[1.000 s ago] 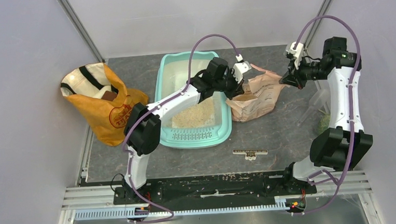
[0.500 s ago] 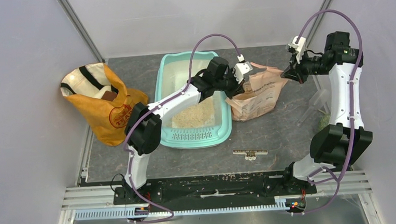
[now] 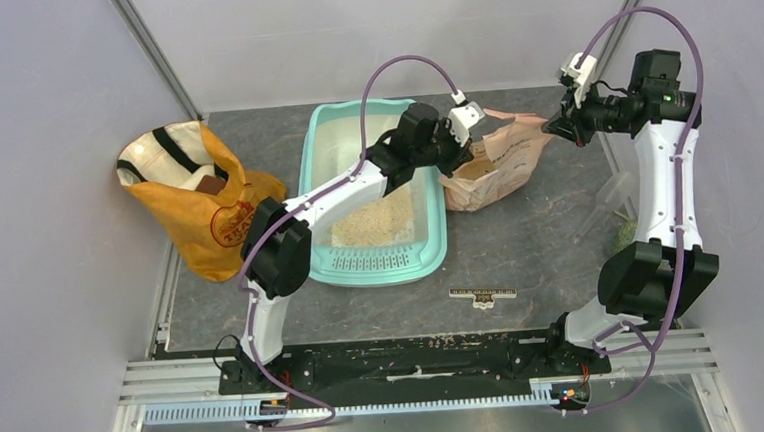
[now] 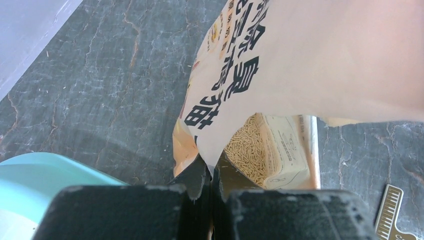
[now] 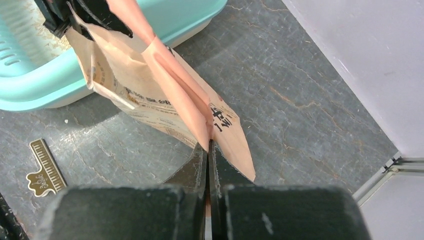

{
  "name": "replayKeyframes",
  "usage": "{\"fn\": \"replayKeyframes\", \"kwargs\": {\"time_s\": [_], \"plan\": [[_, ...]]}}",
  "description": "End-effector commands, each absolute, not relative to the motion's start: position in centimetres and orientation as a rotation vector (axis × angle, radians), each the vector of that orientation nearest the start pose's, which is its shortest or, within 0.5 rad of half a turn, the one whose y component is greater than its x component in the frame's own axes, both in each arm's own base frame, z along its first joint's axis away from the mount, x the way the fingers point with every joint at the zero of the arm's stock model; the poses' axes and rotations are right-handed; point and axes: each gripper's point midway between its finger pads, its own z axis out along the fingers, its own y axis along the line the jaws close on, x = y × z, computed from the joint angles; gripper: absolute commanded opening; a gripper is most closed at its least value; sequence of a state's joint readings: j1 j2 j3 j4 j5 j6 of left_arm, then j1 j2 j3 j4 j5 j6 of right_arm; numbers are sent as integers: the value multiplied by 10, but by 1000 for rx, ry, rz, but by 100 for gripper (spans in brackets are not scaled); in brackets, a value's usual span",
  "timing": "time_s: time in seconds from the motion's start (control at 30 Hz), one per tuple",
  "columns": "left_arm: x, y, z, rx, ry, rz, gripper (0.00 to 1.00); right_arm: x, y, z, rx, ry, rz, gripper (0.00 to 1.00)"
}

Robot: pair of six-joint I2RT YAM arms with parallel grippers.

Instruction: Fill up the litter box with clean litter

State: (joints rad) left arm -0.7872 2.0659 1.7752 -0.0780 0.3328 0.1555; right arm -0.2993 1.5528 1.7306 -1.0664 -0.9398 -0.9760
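Note:
The mint-teal litter box [image 3: 320,150] sits mid-table, and a heap of clean litter [image 3: 373,223] lies in its near half. To its right hangs a pink-tan paper bag [image 3: 500,161], held up off the table between both arms. My left gripper [image 3: 452,160] is shut on the bag's mouth edge beside the box's right rim. In the left wrist view the gripper [image 4: 212,167] pinches that edge, and litter pellets [image 4: 245,149] show inside the bag. My right gripper [image 3: 556,129] is shut on the bag's far corner. The right wrist view shows this gripper [image 5: 207,150] clamping the folded paper [image 5: 175,85].
An orange-yellow bag with black straps [image 3: 197,199] stands open at the left. A small ruler-like clip [image 3: 482,294] lies on the table near the box's front. A clear plastic item [image 3: 612,197] and something green [image 3: 625,233] sit by the right wall.
Both arms have lifted the paper bag. My right gripper has moved up and toward the far wall, pulling the bag's corner taut. The left gripper has risen a little at the box's rim.

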Motion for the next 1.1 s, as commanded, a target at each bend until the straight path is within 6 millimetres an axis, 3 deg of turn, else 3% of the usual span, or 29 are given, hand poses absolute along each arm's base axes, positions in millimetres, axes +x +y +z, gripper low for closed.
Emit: {"fn": "replayKeyframes", "kwargs": {"time_s": [0.0, 0.17, 0.27, 0.37, 0.47, 0.5, 0.57, 0.67, 0.87, 1.07], "plan": [[387, -482, 258, 1071, 1482, -795, 2, 364, 18, 305, -1085, 1753, 401, 0], [378, -474, 198, 1153, 1639, -749, 2, 352, 12, 258, -1102, 1876, 437, 0], [370, -468, 177, 1180, 1701, -750, 2, 356, 8, 259, -1086, 1898, 428, 0], [365, -465, 175, 1177, 1701, -761, 2, 359, 7, 269, -1093, 1882, 407, 0], [371, -465, 186, 1142, 1688, -742, 2, 364, 7, 277, -1076, 1872, 410, 2], [373, -467, 193, 1129, 1682, -745, 5, 365, 8, 278, -1069, 1872, 415, 8], [378, -469, 209, 1103, 1662, -739, 23, 367, 8, 282, -1050, 1874, 416, 27], [389, -468, 234, 1041, 1643, -710, 44, 367, 10, 287, -1023, 1875, 431, 46], [404, -459, 260, 982, 1634, -678, 56, 368, 11, 297, -980, 1871, 438, 66], [414, -450, 256, 961, 1677, -666, 60, 372, 12, 307, -918, 1865, 439, 87]]}}
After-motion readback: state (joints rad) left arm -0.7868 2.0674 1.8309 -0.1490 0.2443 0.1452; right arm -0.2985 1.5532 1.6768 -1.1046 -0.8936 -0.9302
